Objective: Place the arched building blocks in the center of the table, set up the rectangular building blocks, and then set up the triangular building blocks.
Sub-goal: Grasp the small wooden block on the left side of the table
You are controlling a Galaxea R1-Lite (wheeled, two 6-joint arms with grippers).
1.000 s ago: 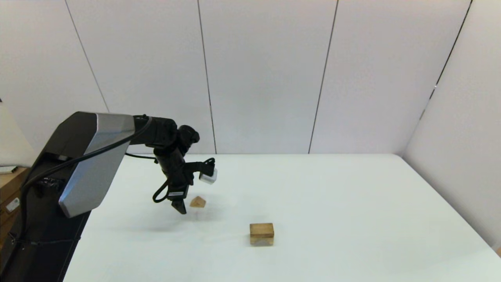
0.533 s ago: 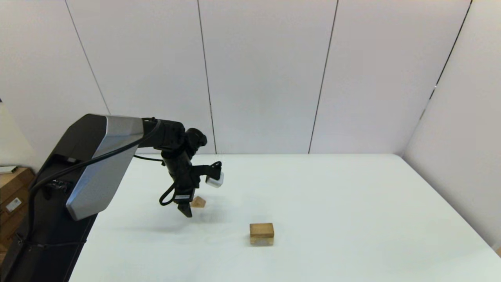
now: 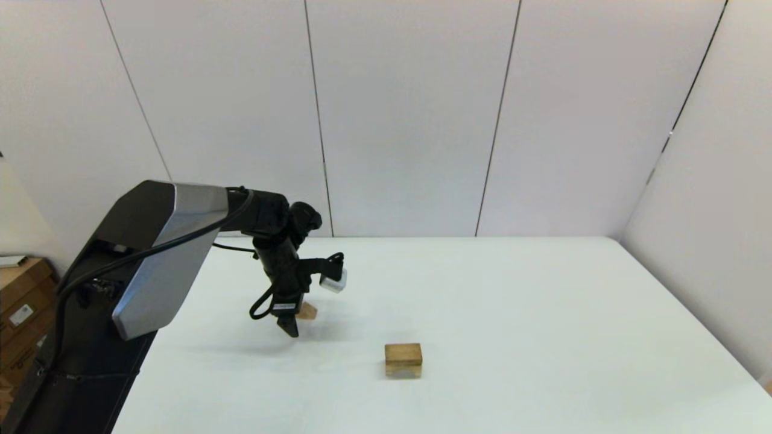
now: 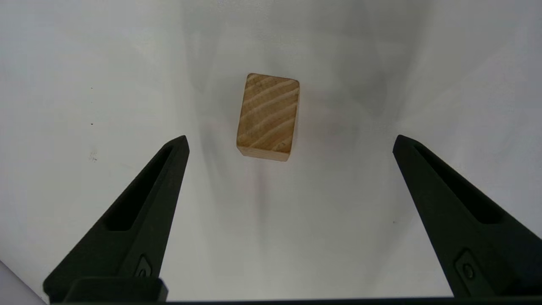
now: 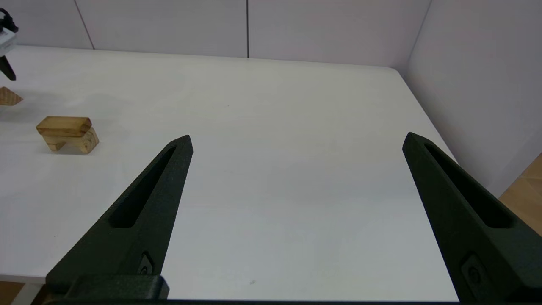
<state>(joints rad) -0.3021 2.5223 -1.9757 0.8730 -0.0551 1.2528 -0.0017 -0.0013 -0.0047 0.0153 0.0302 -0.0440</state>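
The triangular building block (image 3: 309, 311) lies on the white table (image 3: 543, 313), left of centre. My left gripper (image 3: 291, 326) hangs open just above and in front of it, partly hiding it. In the left wrist view the same block (image 4: 268, 117) lies slightly ahead of the open gripper (image 4: 291, 139), touching neither finger. The rectangular building block (image 3: 403, 351) lies flat on top of the arched building block (image 3: 403, 369) near the table's middle; the right wrist view also shows this pair (image 5: 63, 126), (image 5: 72, 143). My right gripper (image 5: 298, 136) is open and empty, held well above the table and pointing sideways.
White wall panels (image 3: 410, 120) close the back and right sides of the table. Cardboard boxes stand off the table's left edge.
My left arm has moved right and down toward the triangular block, which now sits partly behind the fingers. The stacked blocks have not moved.
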